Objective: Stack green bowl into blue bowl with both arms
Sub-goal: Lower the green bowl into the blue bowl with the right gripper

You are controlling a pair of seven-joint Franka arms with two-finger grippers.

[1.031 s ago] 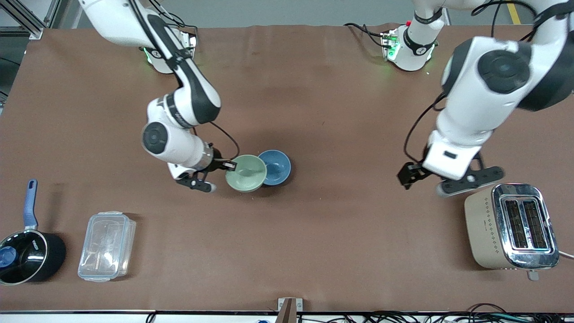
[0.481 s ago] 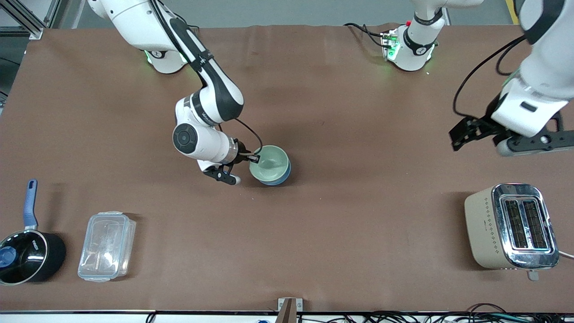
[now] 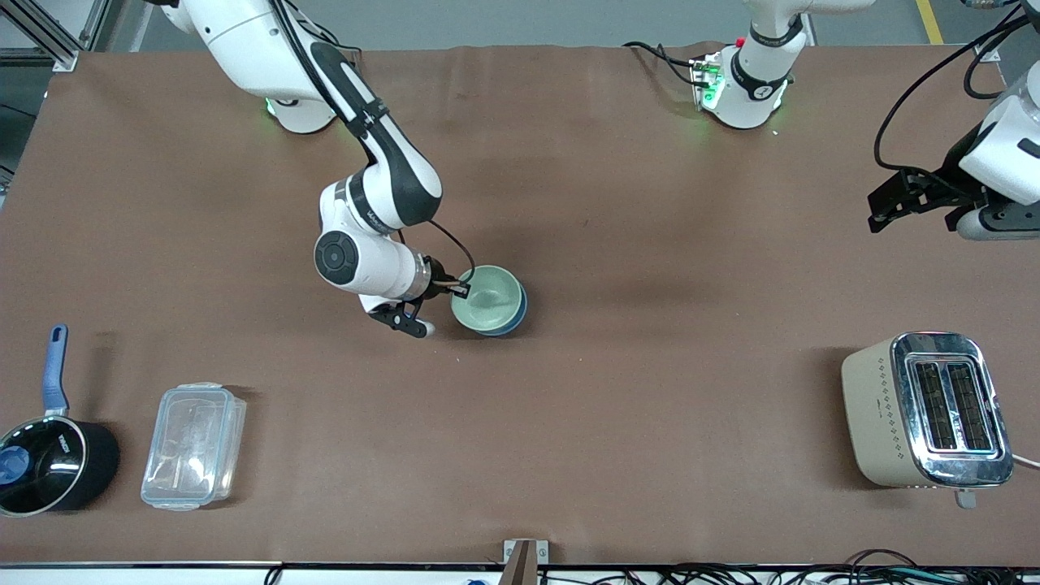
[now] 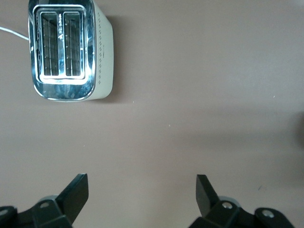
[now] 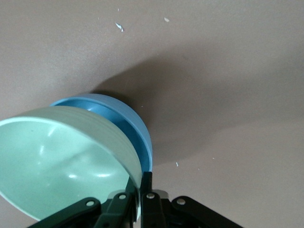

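Note:
The green bowl [image 3: 486,299] is held tilted over the blue bowl [image 3: 518,312] at mid-table; only a blue crescent shows under its rim. In the right wrist view the green bowl [image 5: 61,161] is not yet nested in the blue bowl [image 5: 130,126], whose inside shows beside it. My right gripper [image 3: 460,288] is shut on the green bowl's rim at the side toward the right arm's end, one finger inside and one outside [image 5: 142,190]. My left gripper [image 3: 881,203] is open and empty, raised over bare table at the left arm's end [image 4: 142,187].
A beige toaster [image 3: 926,410] stands near the front camera at the left arm's end, also in the left wrist view [image 4: 66,50]. A clear lidded container [image 3: 193,445] and a black saucepan with blue handle [image 3: 49,455] stand at the right arm's end.
My right gripper carried the green bowl sideways and lowered it over the blue bowl, still holding it. My left arm rose and pulled away from the toaster toward its base.

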